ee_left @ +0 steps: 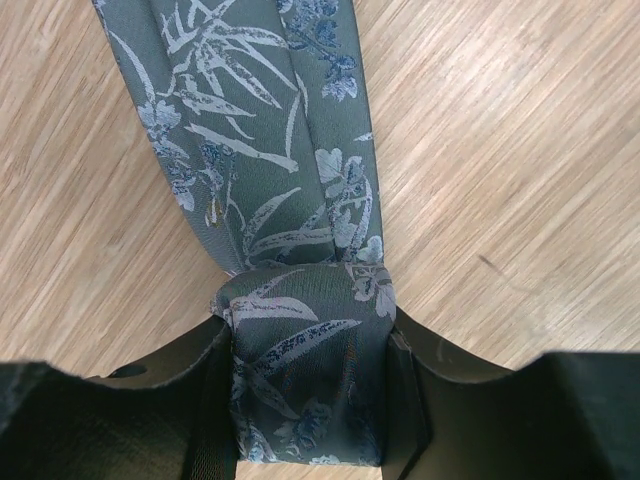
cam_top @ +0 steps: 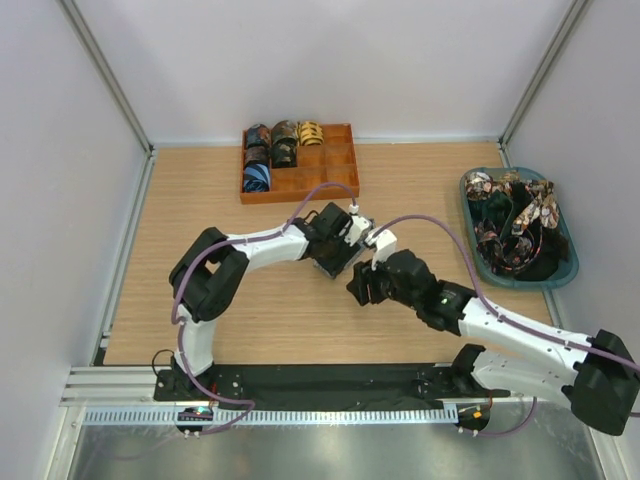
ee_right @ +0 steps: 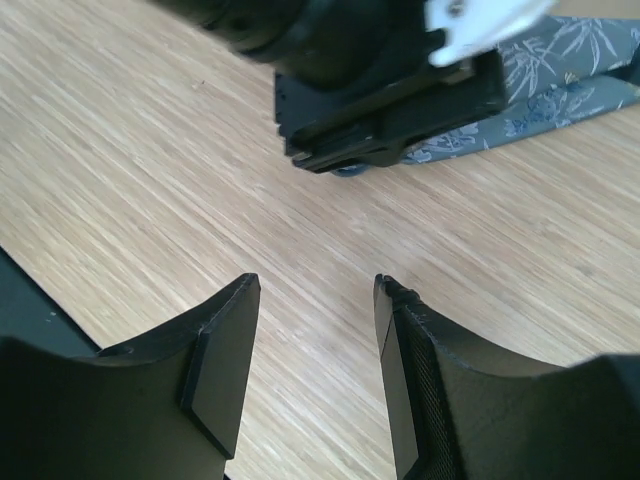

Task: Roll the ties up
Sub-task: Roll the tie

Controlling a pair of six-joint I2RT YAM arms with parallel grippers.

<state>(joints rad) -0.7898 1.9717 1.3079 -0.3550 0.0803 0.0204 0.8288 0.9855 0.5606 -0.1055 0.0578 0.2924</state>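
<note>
Gripping half-hidden tie roll (ee_left: 300, 340), left hand (ee_left: 310, 400)

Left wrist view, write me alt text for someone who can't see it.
The left gripper clamps the rolled-up end of a grey-blue tie with a pale leaf print between its black jaws. The unrolled rest of the tie stretches away from the camera over the wooden table.
</note>
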